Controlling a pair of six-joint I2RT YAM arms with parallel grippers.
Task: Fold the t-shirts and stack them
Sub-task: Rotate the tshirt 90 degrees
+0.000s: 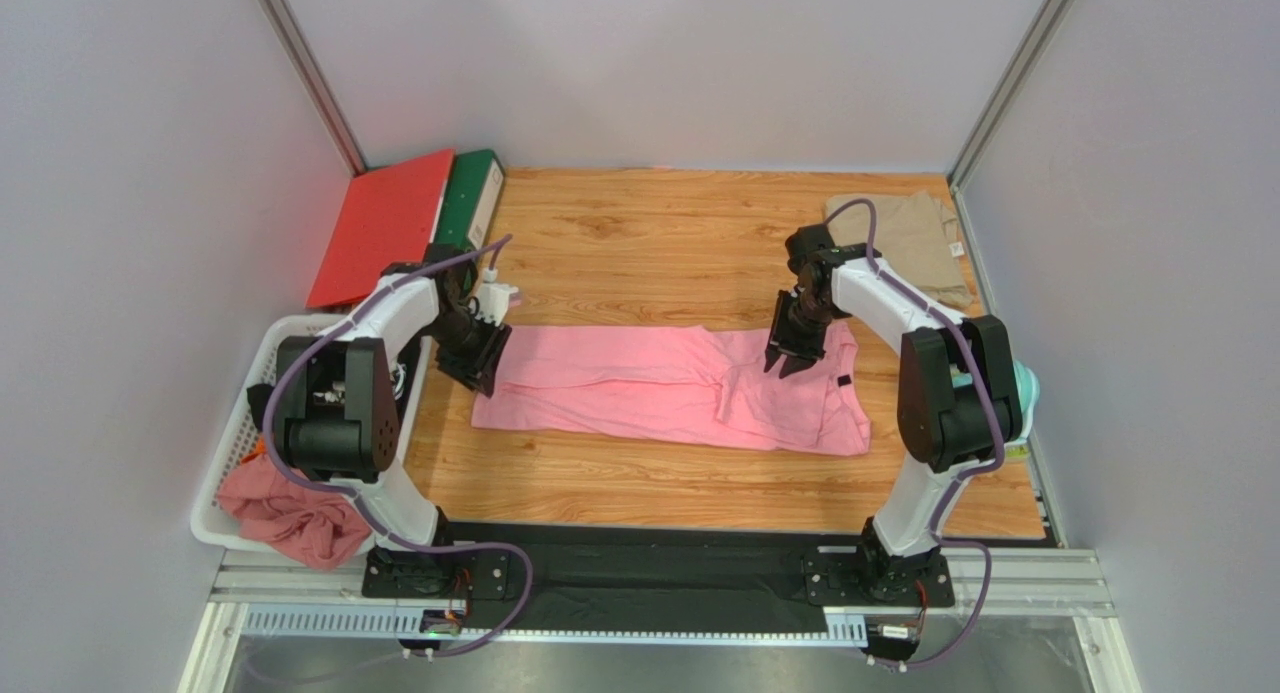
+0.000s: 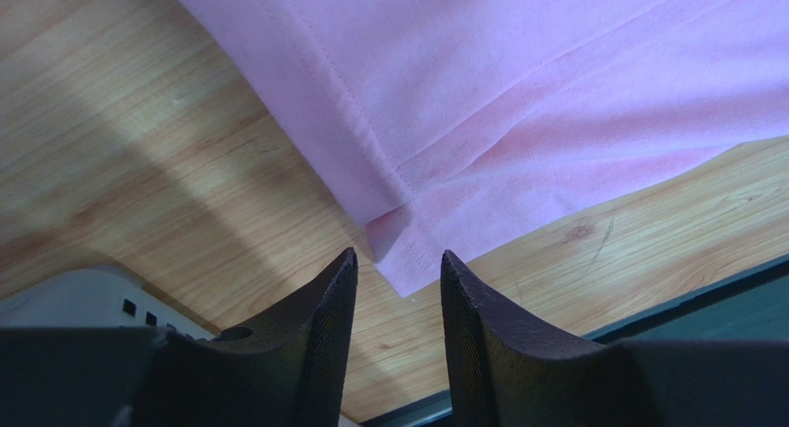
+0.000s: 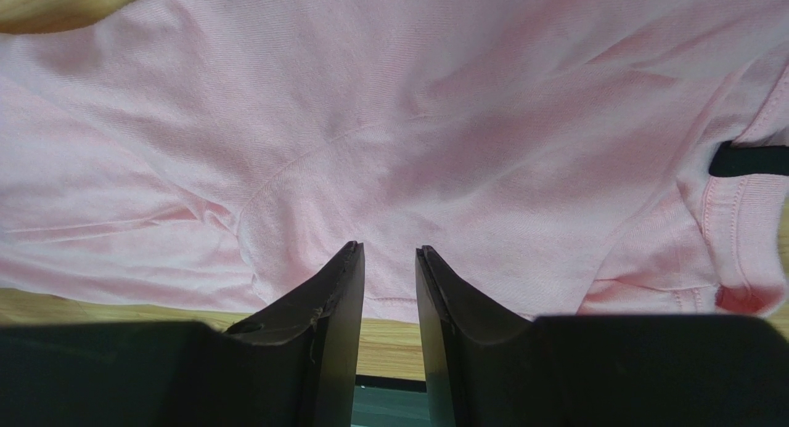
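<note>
My left arm (image 1: pixel 394 321) reaches up from its base and bends inward, wrist tipped down. The left gripper (image 1: pixel 469 366) hangs at the left end of the pink t-shirt (image 1: pixel 676 386). In the left wrist view its jaws stand apart with nothing between them. The shirt's hemmed corner sits just beyond the tips, lined up with the gap, lying flat on the wooden table (image 1: pixel 646 243). I cannot tell whether the fingertips (image 2: pixel 344 265) touch the cloth.

My right arm (image 1: pixel 939 366) rises on the right side of the frame and folds back toward the centre, so the right gripper (image 1: pixel 792 360) points down over the shirt's right part. From the right wrist view the jaws are only narrowly parted. The gap shows pink cloth and a strip of table, with nothing pinched in it. The dark neck label (image 3: pixel 750 159) lies at the right edge of that view, well off from the tips.

The pink shirt lies across the middle of the table, folded lengthwise into a long band, collar end toward the right. The khaki t-shirt (image 1: pixel 917 243) lies folded at the upper right corner of the table, behind the right arm and apart from the pink one.
</note>
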